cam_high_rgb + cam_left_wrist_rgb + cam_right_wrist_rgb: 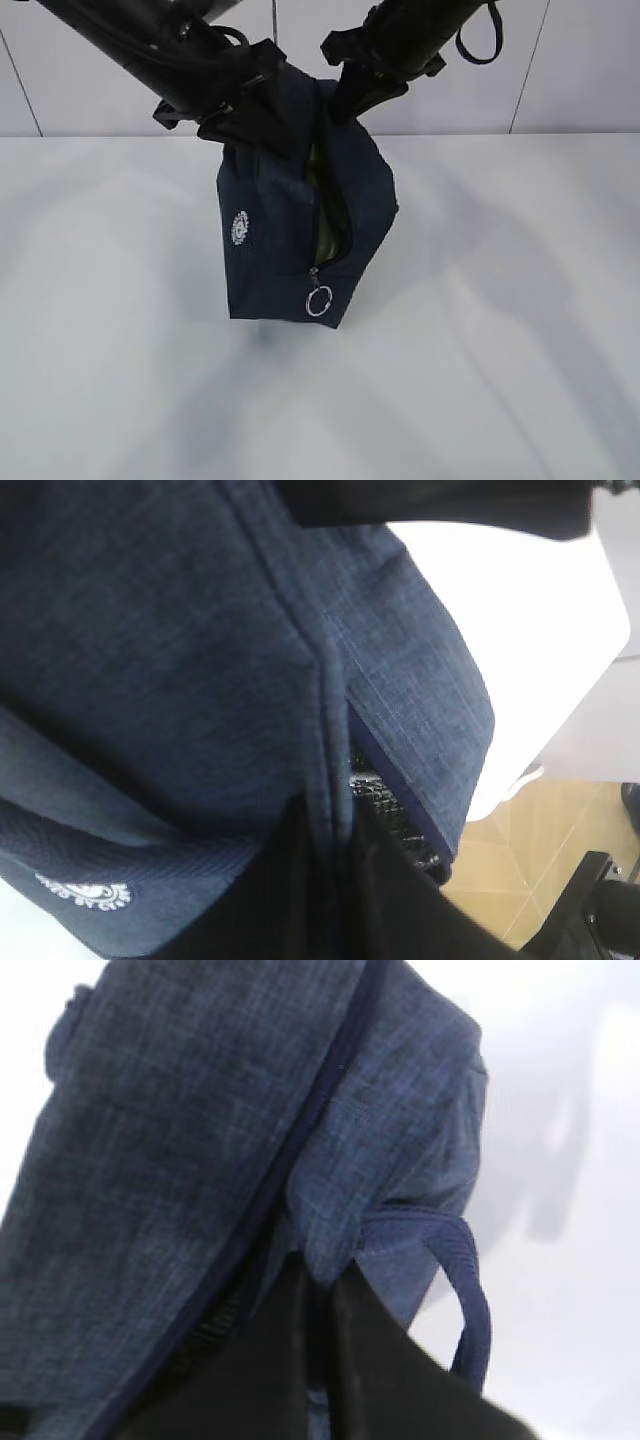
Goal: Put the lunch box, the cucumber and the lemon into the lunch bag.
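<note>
You're looking at the bag [285, 245] hanging mid-table, bottom just touching the white table [500, 350]. Both claws are gripping its top edge: left claw [240, 115] pinching fabric on the left, right claw [350, 95] clamping fabric on the right. Zipper ring [319, 301] is dangling low on the near side, slit partly open.

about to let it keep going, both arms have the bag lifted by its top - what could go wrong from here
1. The lunch bag hangs from the left gripper and right gripper by pinched fabric only; a slip would drop it onto the table.
2. The zipper gap looks partly open, with olive-green showing inside; tilting might let contents slide out.
3. The ring pull dangles free and could snag.
</note>
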Available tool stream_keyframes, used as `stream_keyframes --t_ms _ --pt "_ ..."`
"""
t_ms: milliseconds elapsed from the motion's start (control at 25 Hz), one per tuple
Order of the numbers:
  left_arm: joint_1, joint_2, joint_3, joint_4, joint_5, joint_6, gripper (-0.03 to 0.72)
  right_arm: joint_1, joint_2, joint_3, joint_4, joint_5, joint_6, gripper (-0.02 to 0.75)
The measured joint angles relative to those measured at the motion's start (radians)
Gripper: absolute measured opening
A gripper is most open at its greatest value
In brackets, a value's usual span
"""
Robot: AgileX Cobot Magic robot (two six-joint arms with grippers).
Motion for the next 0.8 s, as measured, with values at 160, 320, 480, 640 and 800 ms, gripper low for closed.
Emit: stream_keyframes --t_ms 160,320,480,640,800 --pt "0.000 0.004 0.000 -0.017 -0.009 0.001 0.016 0.000 -0.014 0.000 -0.014 0.002 0.037 0.003" --pt "-0.003 0.039 0.000 -0.026 -0.010 0.001 0.016 0.000 -0.014 0.002 -0.018 0.005 0.049 0.003" --pt "-0.012 0.076 0.000 -0.032 -0.015 0.002 0.016 0.000 -0.014 0.004 -0.040 0.005 0.051 0.003" --pt "-0.023 0.094 0.000 -0.037 -0.017 0.002 0.016 0.000 -0.007 0.031 -0.042 -0.004 0.053 0.003" --pt "-0.026 0.099 0.000 -0.037 -0.017 0.002 0.017 0.000 0.002 0.076 -0.042 -0.020 0.047 0.003"
